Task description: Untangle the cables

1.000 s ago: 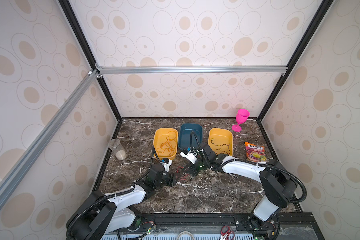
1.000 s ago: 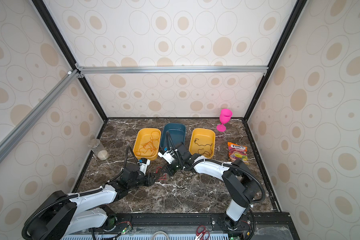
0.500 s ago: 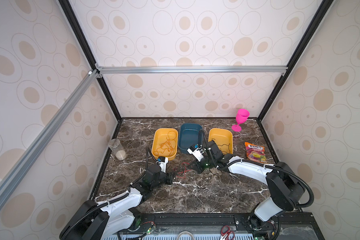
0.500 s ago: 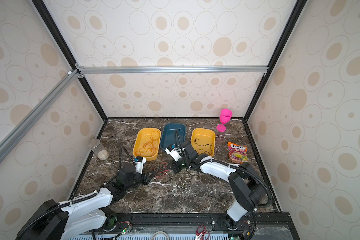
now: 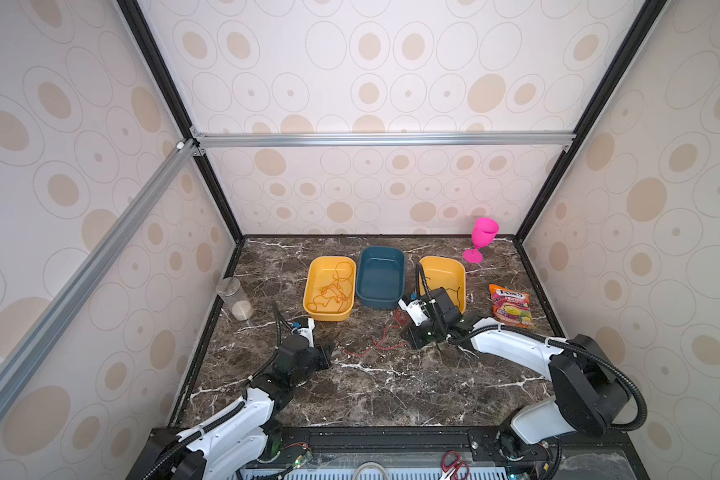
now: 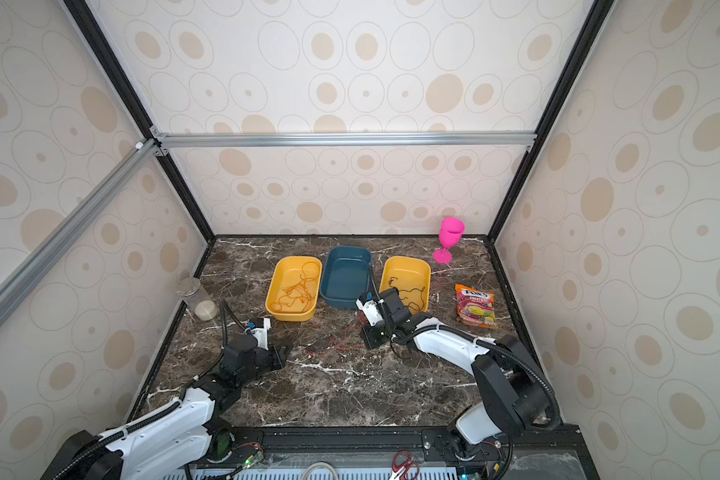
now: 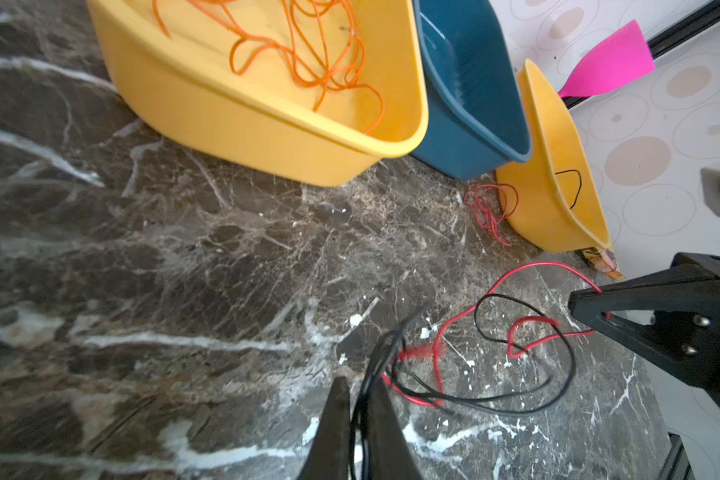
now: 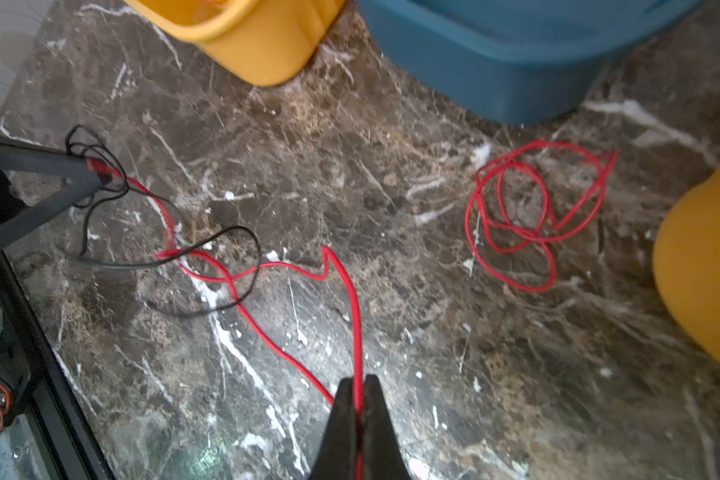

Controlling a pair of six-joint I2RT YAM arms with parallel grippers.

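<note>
A red cable [image 8: 341,282] and a black cable [image 7: 516,399] lie crossed in loose loops on the marble between my grippers, seen as a thin red line in both top views [image 5: 385,338] [image 6: 344,340]. My left gripper [image 7: 359,384] [image 5: 327,351] is shut on the black cable. My right gripper [image 8: 358,380] [image 5: 412,338] is shut on the red cable. A separate red coil [image 8: 533,208] lies by the trays. Orange cable [image 5: 333,291] fills the left yellow tray [image 5: 308,299]. Another black cable [image 5: 454,291] lies in the right yellow tray [image 5: 462,270].
A blue tray [image 5: 381,299] stands between the yellow ones. A clear jar [image 5: 235,297] is at the left edge, a pink goblet [image 5: 481,239] at the back right, a snack bag [image 5: 510,305] on the right. Red-handled scissors [image 5: 454,463] lie off the front rail.
My two grippers have drawn apart, the left one back toward the left and the right one rightward. The left jaws have shut on the black cable, and the tangle is spread wider.
</note>
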